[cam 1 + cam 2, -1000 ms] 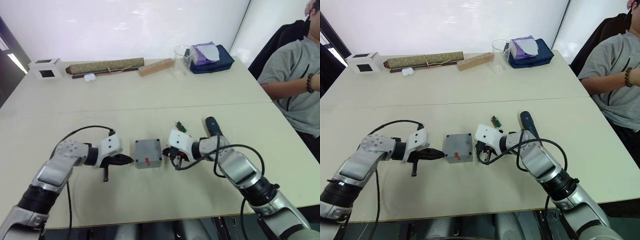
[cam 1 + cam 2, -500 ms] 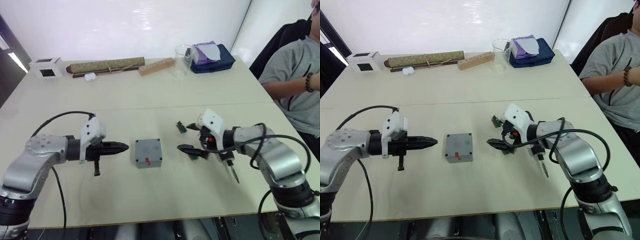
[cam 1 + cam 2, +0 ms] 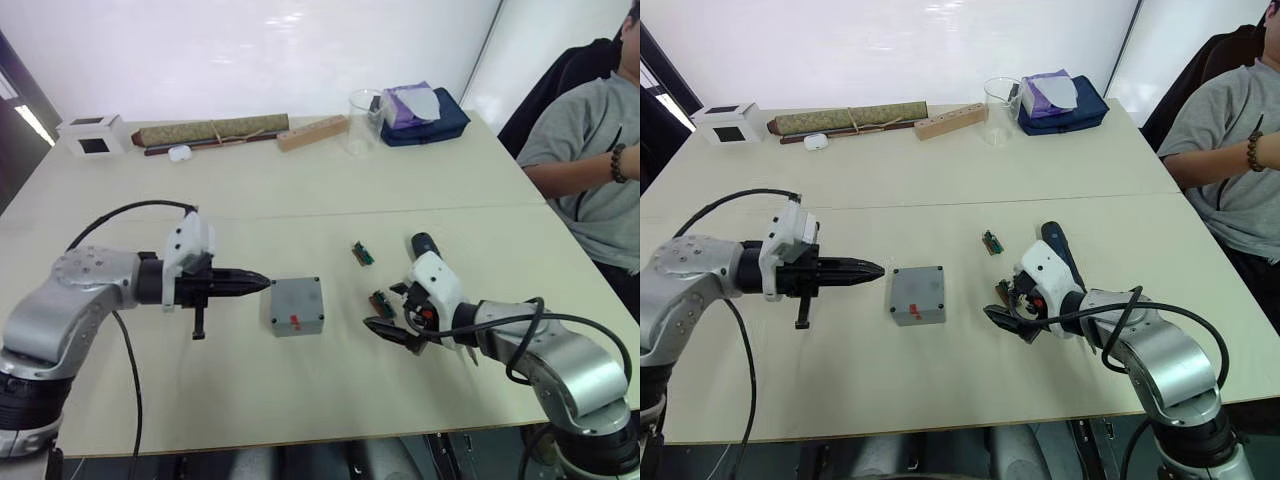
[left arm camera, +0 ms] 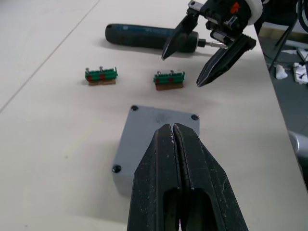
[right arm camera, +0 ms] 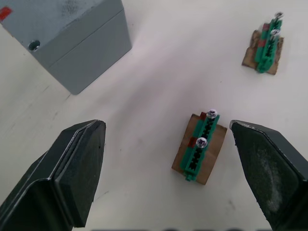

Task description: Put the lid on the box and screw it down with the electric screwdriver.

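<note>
Your left gripper (image 4: 173,132) has its jaws pressed together, pointing at the lidded square grey plastic box (image 3: 296,306). Your right gripper (image 3: 388,333) is spread wide near a small green terminal block (image 5: 199,151); the dark navy pen-shaped electric screwdriver (image 4: 144,36) lies on the table behind it.

A pale beige table (image 3: 300,190) stands before a bright white wall (image 3: 250,50), a dark chair (image 3: 560,85) at its right.

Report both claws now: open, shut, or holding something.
Left claw: shut, empty, pointed at the box.
Right claw: open, empty, over a green screw holder.
</note>
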`<state>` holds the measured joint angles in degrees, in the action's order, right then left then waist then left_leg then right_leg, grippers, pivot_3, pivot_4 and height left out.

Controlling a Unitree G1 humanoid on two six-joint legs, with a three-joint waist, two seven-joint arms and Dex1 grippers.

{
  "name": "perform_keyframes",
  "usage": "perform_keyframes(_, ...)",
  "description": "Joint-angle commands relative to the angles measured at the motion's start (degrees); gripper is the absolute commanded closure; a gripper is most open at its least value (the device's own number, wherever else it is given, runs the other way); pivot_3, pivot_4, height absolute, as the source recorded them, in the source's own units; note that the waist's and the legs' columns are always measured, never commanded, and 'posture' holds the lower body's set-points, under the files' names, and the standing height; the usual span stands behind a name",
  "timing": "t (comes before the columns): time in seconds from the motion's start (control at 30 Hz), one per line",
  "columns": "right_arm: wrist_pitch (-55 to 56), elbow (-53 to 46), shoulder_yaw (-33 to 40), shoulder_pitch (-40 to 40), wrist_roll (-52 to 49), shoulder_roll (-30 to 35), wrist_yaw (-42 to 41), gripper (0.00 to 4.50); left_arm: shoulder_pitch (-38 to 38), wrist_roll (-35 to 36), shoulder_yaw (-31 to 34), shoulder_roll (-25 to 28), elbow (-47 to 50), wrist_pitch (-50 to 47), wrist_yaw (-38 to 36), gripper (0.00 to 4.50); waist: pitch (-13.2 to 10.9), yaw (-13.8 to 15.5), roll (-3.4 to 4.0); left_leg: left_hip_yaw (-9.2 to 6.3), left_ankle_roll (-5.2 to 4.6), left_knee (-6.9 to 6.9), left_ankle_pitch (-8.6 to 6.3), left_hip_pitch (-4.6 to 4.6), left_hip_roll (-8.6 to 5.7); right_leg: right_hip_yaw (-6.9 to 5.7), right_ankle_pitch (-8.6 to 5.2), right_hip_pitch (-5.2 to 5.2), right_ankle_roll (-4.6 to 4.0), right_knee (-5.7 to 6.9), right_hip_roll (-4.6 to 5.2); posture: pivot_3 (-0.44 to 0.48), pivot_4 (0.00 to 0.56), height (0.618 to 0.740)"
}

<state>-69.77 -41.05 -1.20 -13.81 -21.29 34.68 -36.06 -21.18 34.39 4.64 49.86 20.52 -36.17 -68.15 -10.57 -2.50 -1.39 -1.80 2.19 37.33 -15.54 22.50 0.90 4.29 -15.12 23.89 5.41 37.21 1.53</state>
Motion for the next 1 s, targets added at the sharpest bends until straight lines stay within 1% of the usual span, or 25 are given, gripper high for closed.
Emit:
perform_keyframes(0.03, 2.17, -0.06, 0.17, 0.73, 0.2, 0.84, 1.68, 0.02, -1.87, 0.26, -0.39, 0.99, -0.29, 0.15, -0.42, 4.5, 0.0, 0.0, 0.0, 0.0, 0.0, 0.0, 0.0, 0.0, 0.0, 0.0, 0.0, 0.0, 0.0, 0.0, 0.0, 0.0, 0.15, 0.736)
perform_keyframes(0.17, 3.18, 0.34, 0.05, 1.99, 0.52, 1.32, 3.08, 0.02, -1.6, -0.51, -1.05, 1.34, 0.3, 1.35, -0.46, 4.5, 0.0, 0.0, 0.0, 0.0, 0.0, 0.0, 0.0, 0.0, 0.0, 0.0, 0.0, 0.0, 0.0, 0.0, 0.0, 0.0, 0.15, 0.736)
perform_keyframes(0.3, 2.86, -0.28, 0.4, 2.44, -0.53, 0.47, 4.34, 0.02, -1.06, 0.4, -0.33, 1.75, 0.9, 1.35, -0.45, 4.5, -0.01, -0.02, -0.02, 0.0, 0.0, 0.0, 0.0, 0.0, 0.0, 0.01, 0.0, 0.0, 0.0, 0.0, 0.0, 0.0, 0.15, 0.736)
perform_keyframes(0.53, 2.61, 0.49, 0.08, 2.44, -1.48, -0.31, 5.65, 0.02, -1.21, 0.24, -1.31, 0.93, 1.22, 2.43, -0.37, 4.5, -0.01, 0.02, -0.02, 0.0, 0.0, 0.0, 0.0, 0.01, 0.01, 0.0, 0.0, 0.0, 0.0, 0.0, 0.0, 0.0, 0.15, 0.736)
perform_keyframes(0.67, 1.86, 2.13, 1.26, 1.95, -2.05, -2.57, 7.48, 0.02, -1.42, -0.74, -2.45, -0.15, 0.89, 3.53, 0.34, 4.5, -0.01, 0.01, -0.02, -0.01, 0.0, 0.0, 0.0, 0.0, 0.0, 0.0, 0.0, 0.0, 0.0, 0.0, -0.01, 0.0, 0.15, 0.736)
perform_keyframes(1.0, 1.86, 2.24, 0.37, 1.95, -2.85, -1.76, 7.98, 0.02, -1.94, -0.01, -3.07, -1.41, 1.49, 3.26, 1.88, 4.5, -0.01, 0.0, -0.02, 0.0, 0.0, 0.0, 0.0, 0.0, 0.0, 0.01, 0.0, 0.0, 0.0, 0.01, -0.01, 0.0, 0.15, 0.736)
